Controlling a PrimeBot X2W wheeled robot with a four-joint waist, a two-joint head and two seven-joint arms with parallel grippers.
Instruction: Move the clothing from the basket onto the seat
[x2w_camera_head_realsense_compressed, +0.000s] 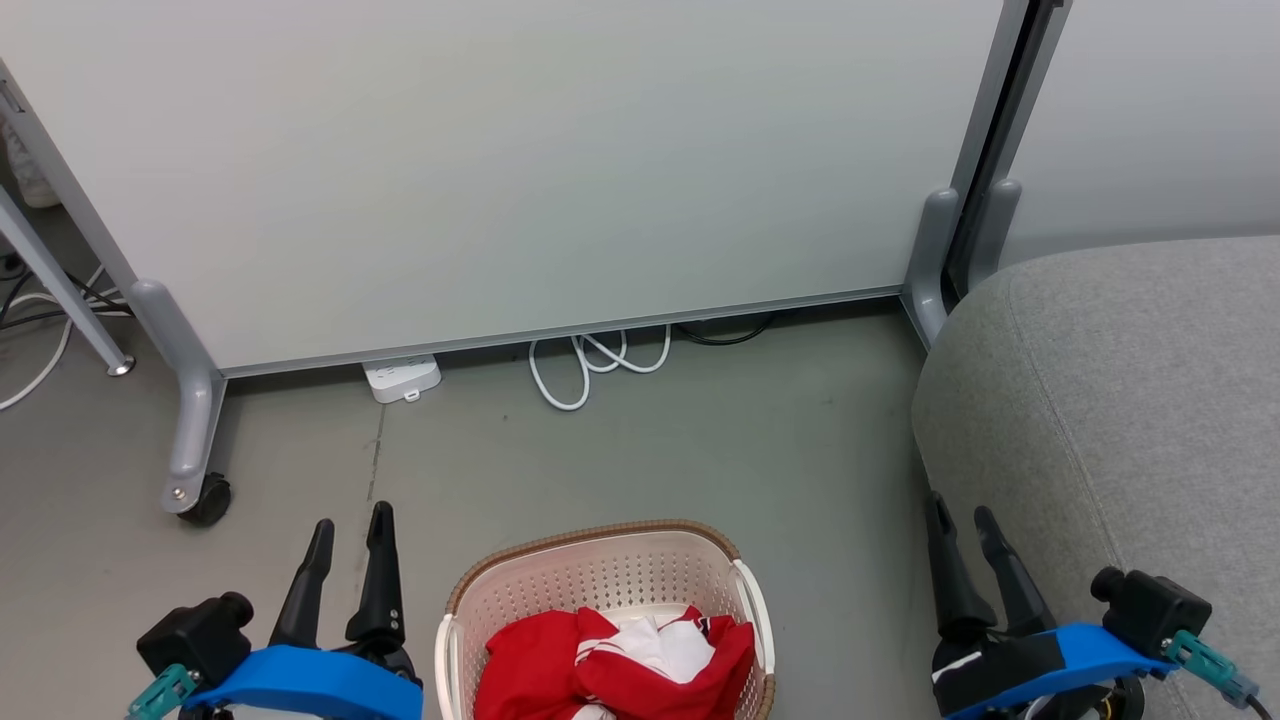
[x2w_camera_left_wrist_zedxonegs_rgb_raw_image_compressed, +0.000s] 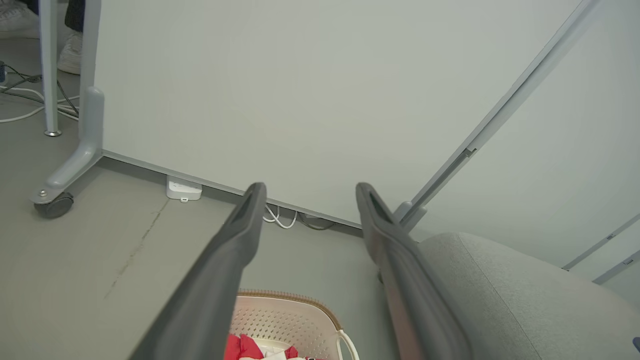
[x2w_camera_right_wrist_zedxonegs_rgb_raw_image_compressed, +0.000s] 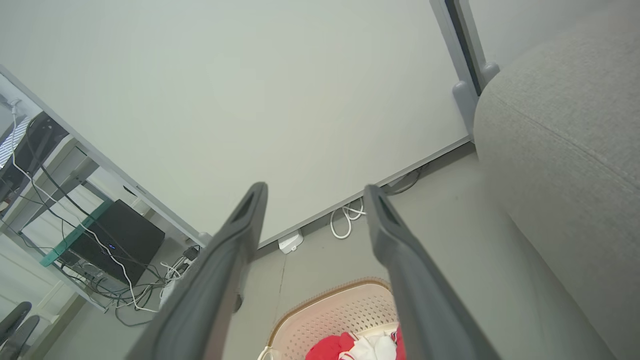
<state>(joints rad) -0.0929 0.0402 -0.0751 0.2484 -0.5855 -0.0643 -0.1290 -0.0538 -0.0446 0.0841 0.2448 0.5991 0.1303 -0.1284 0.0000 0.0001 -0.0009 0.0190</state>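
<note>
Two end effectors: both have their dark fingers spread apart, with nothing between them.
Basket (x2w_camera_head_realsense_compressed: 600, 530): cream, perforated, with a brown woven-look rim; stands on the grey floor (x2w_camera_head_realsense_compressed: 650, 450) between the two arms.
Clothing (x2w_camera_head_realsense_compressed: 600, 665): red and white garments bunched inside the basket.
Seat (x2w_camera_head_realsense_compressed: 1130, 400): grey textured upholstery, right of the basket.
Left end effector (x2w_camera_head_realsense_compressed: 352, 517): lower left in the head view, above the floor, just left of the basket.
Right end effector (x2w_camera_head_realsense_compressed: 958, 505): lower right, at the seat's front edge.
Background: white partition panel (x2w_camera_head_realsense_compressed: 500, 170), with a power strip (x2w_camera_head_realsense_compressed: 402, 378) and a looped white cable (x2w_camera_head_realsense_compressed: 590, 365) at its base.
</note>
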